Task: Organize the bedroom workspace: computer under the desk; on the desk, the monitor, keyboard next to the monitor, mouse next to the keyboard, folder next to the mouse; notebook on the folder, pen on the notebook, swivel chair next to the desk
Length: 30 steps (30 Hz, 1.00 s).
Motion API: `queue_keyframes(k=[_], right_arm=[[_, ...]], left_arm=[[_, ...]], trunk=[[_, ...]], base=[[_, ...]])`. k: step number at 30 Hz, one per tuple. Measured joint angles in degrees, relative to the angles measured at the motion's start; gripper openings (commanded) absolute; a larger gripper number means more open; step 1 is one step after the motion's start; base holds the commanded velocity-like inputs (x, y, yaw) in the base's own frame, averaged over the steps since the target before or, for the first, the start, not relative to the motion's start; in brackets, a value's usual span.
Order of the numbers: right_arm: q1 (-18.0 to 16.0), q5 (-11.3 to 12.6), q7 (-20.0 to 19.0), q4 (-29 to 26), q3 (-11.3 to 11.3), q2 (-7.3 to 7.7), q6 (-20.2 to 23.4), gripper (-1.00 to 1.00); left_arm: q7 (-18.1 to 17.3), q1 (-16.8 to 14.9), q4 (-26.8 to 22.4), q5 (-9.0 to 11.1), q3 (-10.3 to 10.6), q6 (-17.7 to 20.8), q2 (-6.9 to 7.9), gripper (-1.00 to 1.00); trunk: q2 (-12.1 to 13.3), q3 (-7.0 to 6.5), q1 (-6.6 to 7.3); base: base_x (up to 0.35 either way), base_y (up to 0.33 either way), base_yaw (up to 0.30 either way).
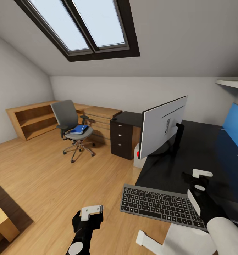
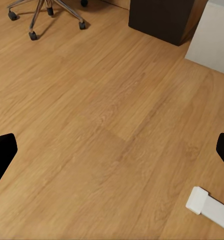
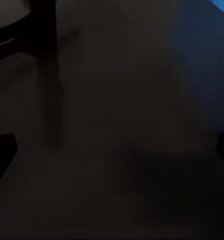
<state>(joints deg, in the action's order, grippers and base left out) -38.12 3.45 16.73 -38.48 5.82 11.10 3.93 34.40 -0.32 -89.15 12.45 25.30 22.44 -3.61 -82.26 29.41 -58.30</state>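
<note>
The monitor (image 1: 163, 127) stands on the black desk (image 1: 204, 148) with its silver back towards me. The keyboard (image 1: 161, 204) lies at the desk's near corner. My right gripper (image 1: 200, 179) hovers open over the desk beside the keyboard, its dark fingers (image 3: 1, 150) wide apart above the bare top (image 3: 117, 125). Over the wood floor my left gripper (image 1: 87, 216) hangs open and holds nothing (image 2: 112, 150). Across the room, the swivel chair (image 1: 67, 113) carries the blue folder (image 1: 79, 129) on its seat. A pale box, probably the computer (image 1: 138, 161), sits under the desk. Mouse and pen are out of view; the notebook's edge shows behind my right arm.
A black drawer unit (image 1: 121, 140) stands at the desk's far end, next to an oak dresser (image 1: 101, 118) and low shelves (image 1: 32, 118). A blue panel (image 1: 236, 125) backs the desk. Open wood floor (image 2: 106, 110) lies between me and the chair base (image 2: 46, 12).
</note>
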Motion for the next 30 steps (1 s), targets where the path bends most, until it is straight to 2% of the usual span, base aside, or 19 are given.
queue_keyframes(k=[4,8,15,19,25,26,28,30], right_arm=[[0.2,0.0,0.0,-2.3,0.0,-0.86,1.6,1.0],[1.2,0.0,0.0,-6.3,0.0,-2.33,5.1,1.0],[5.4,0.1,0.0,-14.2,-0.1,-4.75,11.3,1.0],[9.2,-0.1,-0.1,-21.8,-0.2,-7.89,16.4,1.0],[13.9,-0.2,-0.1,-29.4,-0.3,-10.57,21.5,1.0],[15.6,-0.1,-0.1,-31.9,-0.6,-12.58,24.0,1.0],[16.1,-0.2,-0.1,-32.4,-0.7,-13.75,24.8,1.0],[16.3,-0.2,-0.1,-32.3,-0.8,-14.31,25.1,1.0]], left_arm=[[0.0,0.0,0.2,0.0,0.0,0.0,0.03,1.0],[0.0,0.0,0.4,0.1,-0.1,0.0,0.06,1.0],[0.1,0.0,0.4,0.1,-0.2,-0.1,0.08,1.0],[0.1,0.0,0.5,0.1,-0.4,-0.1,0.12,1.0],[0.2,0.0,0.6,0.1,-0.5,-0.1,0.16,1.0],[0.2,0.0,0.7,0.1,-0.6,-0.1,0.16,1.0],[0.2,0.0,0.8,0.1,-0.6,-0.1,0.17,1.0],[0.2,0.0,0.8,0.1,-0.6,-0.1,0.17,1.0]], trunk=[[0.0,0.0,0.0],[0.0,0.0,-0.01],[0.0,0.0,-0.02],[0.0,0.0,-0.01],[0.0,0.0,-0.01],[0.0,0.01,-0.02],[0.0,0.0,-0.02],[0.0,0.0,-0.01]], base=[[-0.029,0.018,0.0],[-0.108,0.093,0.0],[-0.205,0.178,0.0],[-0.114,0.09,0.0],[-0.072,0.061,0.0],[-0.201,0.177,0.0],[-0.188,0.157,0.0],[-0.121,0.095,0.0]])
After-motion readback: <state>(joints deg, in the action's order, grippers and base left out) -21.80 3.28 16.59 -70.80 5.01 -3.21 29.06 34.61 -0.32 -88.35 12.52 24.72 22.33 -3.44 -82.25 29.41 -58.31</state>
